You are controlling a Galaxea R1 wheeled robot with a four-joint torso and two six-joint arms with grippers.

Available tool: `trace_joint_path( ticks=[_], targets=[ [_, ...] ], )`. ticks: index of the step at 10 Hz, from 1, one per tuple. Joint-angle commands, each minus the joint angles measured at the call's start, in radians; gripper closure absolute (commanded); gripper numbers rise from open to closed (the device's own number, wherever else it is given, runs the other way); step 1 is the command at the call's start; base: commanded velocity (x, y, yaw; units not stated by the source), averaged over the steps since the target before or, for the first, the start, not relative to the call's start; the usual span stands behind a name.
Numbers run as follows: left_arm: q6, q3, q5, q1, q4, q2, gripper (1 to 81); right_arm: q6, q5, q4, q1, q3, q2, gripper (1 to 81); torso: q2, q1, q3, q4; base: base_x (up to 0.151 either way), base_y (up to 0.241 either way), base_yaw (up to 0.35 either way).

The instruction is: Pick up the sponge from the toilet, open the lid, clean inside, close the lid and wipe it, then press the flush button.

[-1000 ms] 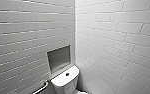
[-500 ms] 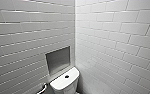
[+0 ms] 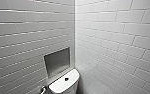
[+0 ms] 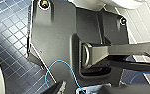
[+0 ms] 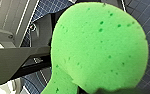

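The bright green, porous, soft sponge (image 5: 98, 47) hangs over the dark blue small-tiled floor (image 5: 147, 15), pinched at one edge by the right gripper (image 5: 103, 90). Whether the left gripper (image 4: 81, 88) is spread or pressed together I cannot tell. With so narrow a hold on so yielding a pad, it could work loose and drop to the floor. Farther off, by the white brick-tiled walls (image 3: 116, 37), the glossy white ceramic toilet (image 3: 58, 87) shows its small dark round flush button (image 3: 66, 79), which a careless reach could press too early.
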Motion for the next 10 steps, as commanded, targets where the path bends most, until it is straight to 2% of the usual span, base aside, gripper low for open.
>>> trace_joint_path(
  ticks=[1,6,8,10],
  targets=[
    [0.007,0.014,0.045,-0.03,0.009,-0.012,1.0,-0.005,-0.054,-0.019,0.034,0.013,-0.023,81.1,0.0,0.0,0.0,0.0,0.072,0.0,0.0],
    [0.004,0.022,0.045,-0.03,0.007,-0.021,1.0,-0.003,-0.054,-0.014,0.031,0.023,-0.029,81.1,0.0,0.001,0.0,0.0,0.0,0.0,0.0],
    [0.004,0.084,0.039,-0.039,0.01,-0.067,1.0,-0.003,-0.044,-0.012,0.035,0.079,-0.064,81.1,0.0,0.001,0.0,0.0,0.0,0.0,0.0],
    [0.003,0.212,0.033,-0.065,0.009,-0.157,1.0,-0.003,-0.034,-0.012,0.045,0.191,-0.137,81.1,0.0,0.0,0.0,0.0,0.0,0.0,0.0]
  ],
)
